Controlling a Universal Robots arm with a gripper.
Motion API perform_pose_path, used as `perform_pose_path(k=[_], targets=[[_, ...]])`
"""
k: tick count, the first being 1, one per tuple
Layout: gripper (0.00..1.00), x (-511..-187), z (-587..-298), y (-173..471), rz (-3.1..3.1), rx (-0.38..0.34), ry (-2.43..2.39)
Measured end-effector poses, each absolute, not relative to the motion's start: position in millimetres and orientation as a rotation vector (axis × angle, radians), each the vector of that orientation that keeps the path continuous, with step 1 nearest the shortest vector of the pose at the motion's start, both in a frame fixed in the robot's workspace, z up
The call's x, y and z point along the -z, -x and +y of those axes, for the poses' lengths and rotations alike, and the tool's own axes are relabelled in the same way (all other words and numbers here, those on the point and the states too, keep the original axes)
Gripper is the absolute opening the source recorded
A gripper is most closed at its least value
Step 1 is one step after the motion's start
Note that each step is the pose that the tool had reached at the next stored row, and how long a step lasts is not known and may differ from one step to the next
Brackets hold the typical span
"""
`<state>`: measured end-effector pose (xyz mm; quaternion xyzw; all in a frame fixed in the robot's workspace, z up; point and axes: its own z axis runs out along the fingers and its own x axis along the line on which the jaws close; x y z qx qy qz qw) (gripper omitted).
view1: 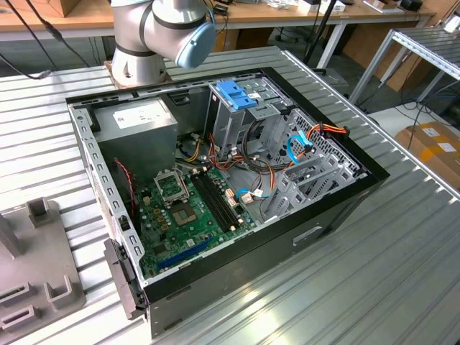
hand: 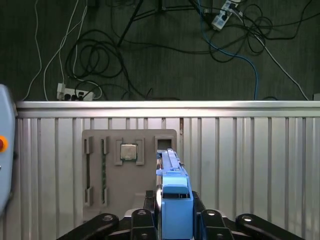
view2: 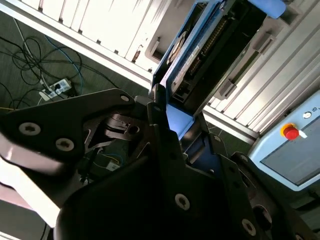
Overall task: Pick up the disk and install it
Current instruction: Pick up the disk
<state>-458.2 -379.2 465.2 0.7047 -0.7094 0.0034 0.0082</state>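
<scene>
Gripper [hand: 175,212] is clamped on the disk [hand: 171,167] in the first wrist view, blue plastic rail seen edge-on. In the second wrist view its flat labelled face is shown tilted. In the exterior view an open black case [view1: 338,208] is set on the ribbed metal table [view1: 374,280].

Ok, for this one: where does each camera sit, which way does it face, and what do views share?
Exterior view: off the arm, above the slatted table, looking down into the open computer case; the arm's grey joint shows.
First wrist view: on the arm, looking along the gripper at a grey fixture plate on the table, floor cables past it.
Second wrist view: on the arm, close against the gripper's black body, a pendant behind.
Shared: both wrist views show the gripper holding the blue-railed disk.
</scene>
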Motion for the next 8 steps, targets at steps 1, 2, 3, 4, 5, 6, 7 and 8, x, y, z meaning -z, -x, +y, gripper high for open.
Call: perform_pose_path(k=[1, 2, 3, 4, 5, 6, 7, 8], targets=[[0.36, -467, -379, 458, -2.217, -0.011, -2.203], [0.36, -469, -379, 458, -2.217, -0.011, -2.203], [0.36, -471, -379, 458, -2.217, -0.011, -2.203], [0.36, -473, -379, 458, -2.217, -0.011, -2.203], [0.36, -475, -379, 458, -2.217, -0.011, -2.203], [0.36, -477, -379, 458, -2.217, -0.011, -2.203], [0.36, -481, -379, 458, -2.217, -0.011, -2.203], [0.36, -482, -379, 458, -2.217, -0.011, -2.203]])
